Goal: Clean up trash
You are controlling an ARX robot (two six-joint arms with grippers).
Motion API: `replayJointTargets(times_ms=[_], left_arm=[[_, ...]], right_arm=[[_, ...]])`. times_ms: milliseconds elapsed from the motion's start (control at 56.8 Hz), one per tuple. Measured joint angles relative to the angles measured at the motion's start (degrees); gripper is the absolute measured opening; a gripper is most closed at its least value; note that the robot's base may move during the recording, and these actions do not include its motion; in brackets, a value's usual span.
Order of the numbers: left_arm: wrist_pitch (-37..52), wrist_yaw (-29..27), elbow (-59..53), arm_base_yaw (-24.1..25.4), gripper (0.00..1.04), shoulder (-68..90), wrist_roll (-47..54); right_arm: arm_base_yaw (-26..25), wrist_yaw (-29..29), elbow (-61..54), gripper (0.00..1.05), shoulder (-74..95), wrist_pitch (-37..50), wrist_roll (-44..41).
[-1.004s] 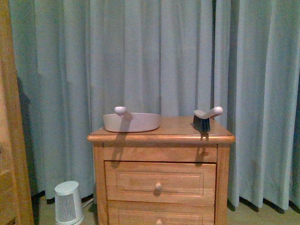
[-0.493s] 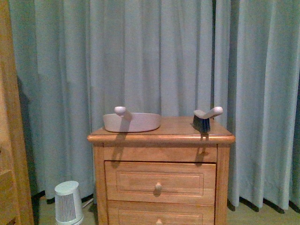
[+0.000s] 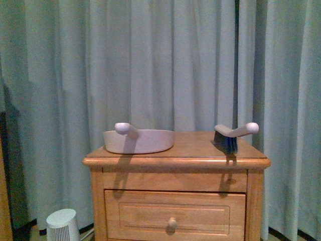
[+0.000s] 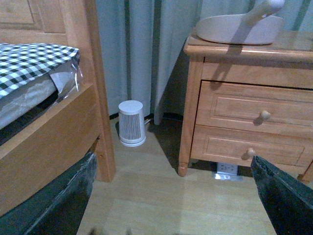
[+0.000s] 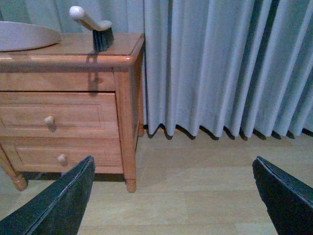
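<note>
No trash shows in any view. A beige dustpan (image 3: 138,140) lies on the left of the wooden nightstand (image 3: 175,161), its handle towards me; the dustpan (image 4: 239,27) also shows in the left wrist view. A hand brush (image 3: 233,135) with black bristles stands on the nightstand's right side, and the brush (image 5: 95,27) shows in the right wrist view. My left gripper (image 4: 178,196) is open above bare wooden floor in front of the nightstand. My right gripper (image 5: 173,196) is open above the floor beside the nightstand's right leg. Neither arm shows in the front view.
A blue-grey curtain (image 3: 175,60) hangs behind the nightstand. A small white ribbed appliance (image 4: 132,122) stands on the floor between nightstand and wooden bed frame (image 4: 93,88). A black-and-white checked cover (image 4: 29,61) lies on the bed. A white power socket (image 4: 226,170) sits under the nightstand.
The front view has shifted: the nightstand now looks nearer and lower in the frame, and the wooden bed frame at the left has mostly left the view.
</note>
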Motion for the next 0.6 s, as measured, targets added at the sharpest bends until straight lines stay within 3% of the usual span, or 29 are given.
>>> replayJointTargets(times_ms=[599], left_arm=[[0.0,0.0,0.0,0.0,0.97,0.0,0.0]], right_arm=[[0.0,0.0,0.0,0.97,0.0,0.0,0.0]])
